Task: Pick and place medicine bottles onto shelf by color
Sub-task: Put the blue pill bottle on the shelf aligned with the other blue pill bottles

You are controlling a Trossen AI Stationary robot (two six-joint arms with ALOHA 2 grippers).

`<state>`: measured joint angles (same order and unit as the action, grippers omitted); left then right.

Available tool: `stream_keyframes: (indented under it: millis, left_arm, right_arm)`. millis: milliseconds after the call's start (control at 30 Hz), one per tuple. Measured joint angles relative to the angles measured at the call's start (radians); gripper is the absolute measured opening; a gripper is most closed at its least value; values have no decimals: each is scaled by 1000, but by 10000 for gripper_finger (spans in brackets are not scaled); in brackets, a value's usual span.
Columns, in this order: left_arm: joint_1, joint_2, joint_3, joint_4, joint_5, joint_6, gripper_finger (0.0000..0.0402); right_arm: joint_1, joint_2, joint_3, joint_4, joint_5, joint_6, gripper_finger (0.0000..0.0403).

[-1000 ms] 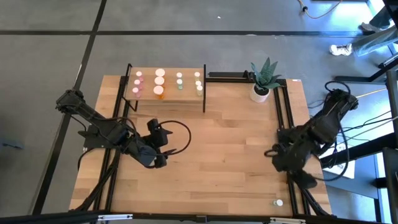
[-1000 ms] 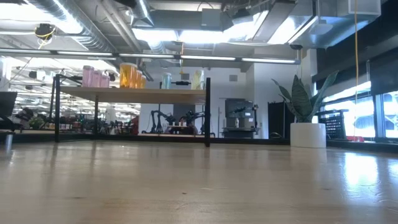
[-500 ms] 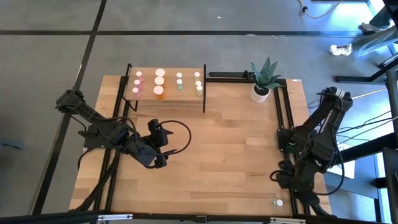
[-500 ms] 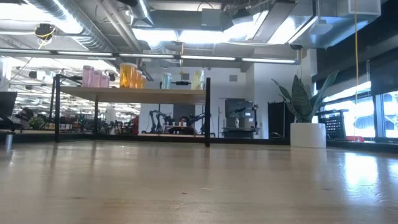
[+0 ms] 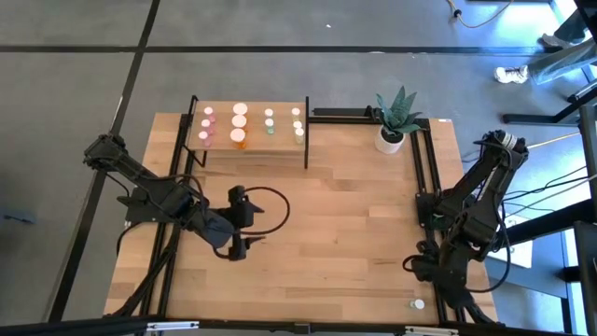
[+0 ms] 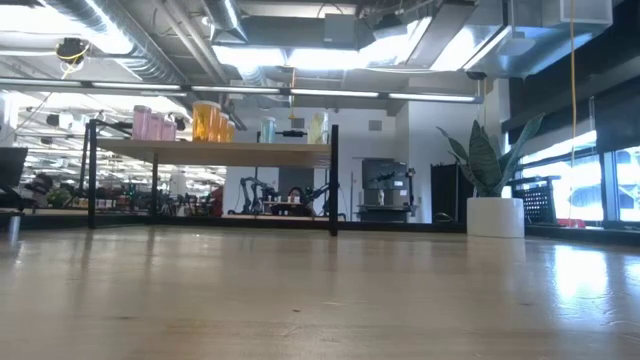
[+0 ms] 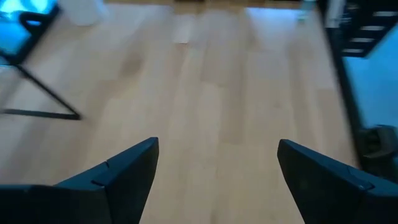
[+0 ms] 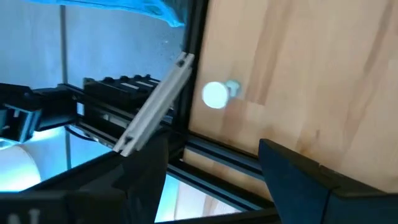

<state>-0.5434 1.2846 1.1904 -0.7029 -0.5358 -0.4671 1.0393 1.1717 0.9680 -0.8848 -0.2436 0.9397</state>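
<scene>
A broad tabletop [image 5: 336,233] of pale, straight-grained wood planks fills the overhead view, framed along its sides by black metal rails. At its far edge stands the shelf [image 5: 252,147], a small raised rectangle of the same light wood carried on thin black posts; from table height it shows as a slim board on dark legs. The two dark, jointed arms come next. The left gripper [image 5: 244,245] hangs over the left-centre of the table, its two blunt, matte fingers [image 7: 118,180] spread wide with bare wood between them. The right gripper [image 5: 410,266] sits at the table's near right edge, beside the black rail, its fingers [image 8: 298,180] likewise parted and holding nothing. A spiky green plant in a smooth white pot [image 5: 391,140] stands at the far right corner, clear of the shelf. Smallest are the medicine bottles [image 5: 239,126], tiny round cylinders with white caps standing upright in rows on the shelf top: pink ones toward the left, orange beside them, then greenish and yellowish toward the right. One stray bottle [image 5: 419,304], white-capped and pale-bodied, is on the table near the front right corner, close to the right gripper but apart from it.
</scene>
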Motion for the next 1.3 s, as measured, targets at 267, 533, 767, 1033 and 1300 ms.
stream_keyframes:
  millis: [267,533,767,1033,1300]
  left_arm:
    - [0,0,0,28,82,7,324]
    - [0,0,0,27,79,7,326]
    - [0,0,0,27,76,7,323]
    - [0,0,0,27,21,6,322]
    - [0,0,0,27,19,3,324]
  right_arm:
    - [0,6,0,94,52,26,252]
    - [7,87,0,113,94,-59,252]
    - [40,180,0,121,92,-161,252]
    - [64,257,0,130,93,-164,252]
    - [99,304,0,181,98,-188,252]
